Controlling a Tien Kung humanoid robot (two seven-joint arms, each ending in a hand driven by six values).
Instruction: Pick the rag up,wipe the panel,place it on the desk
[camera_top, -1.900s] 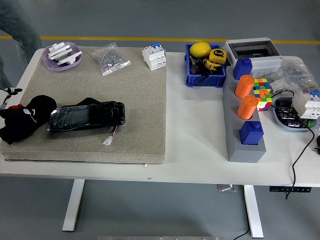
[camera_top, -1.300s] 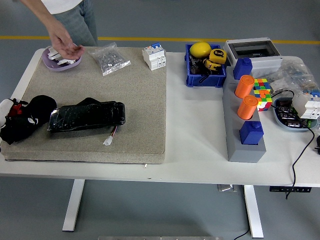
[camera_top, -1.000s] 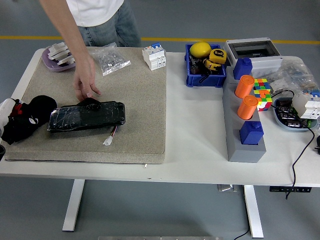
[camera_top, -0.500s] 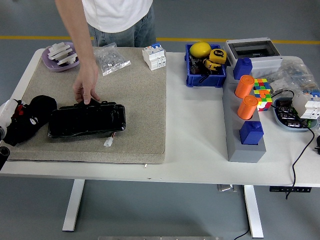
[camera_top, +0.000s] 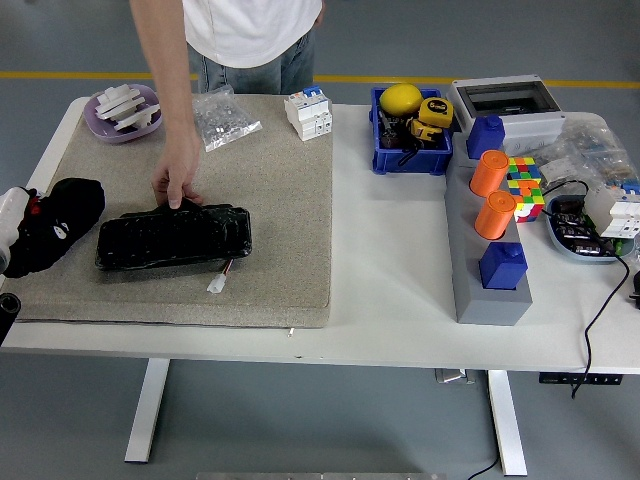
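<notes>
The panel (camera_top: 173, 237) is a flat black glossy slab lying on the beige mat (camera_top: 270, 190) at the left, with a small white connector (camera_top: 216, 284) on wires at its near edge. A person's hand (camera_top: 173, 184) rests at the panel's far edge, over a small dark piece that may be the rag; I cannot tell it apart from the panel. My left hand (camera_top: 52, 224) holds a black lump at the mat's left edge, just left of the panel and not touching it. My right arm is out of view.
On the mat's far side are a purple dish (camera_top: 125, 108) of white parts, a bag of screws (camera_top: 222, 117) and a white breaker (camera_top: 308, 112). To the right stand a blue bin (camera_top: 410, 140), a grey block (camera_top: 484, 262) with orange and blue pegs, a colour cube (camera_top: 524, 185) and cables.
A person has stepped up to the far side and put a hand on the panel's far edge. The panel has shifted a little. My left hand has drawn back slightly to the left.
</notes>
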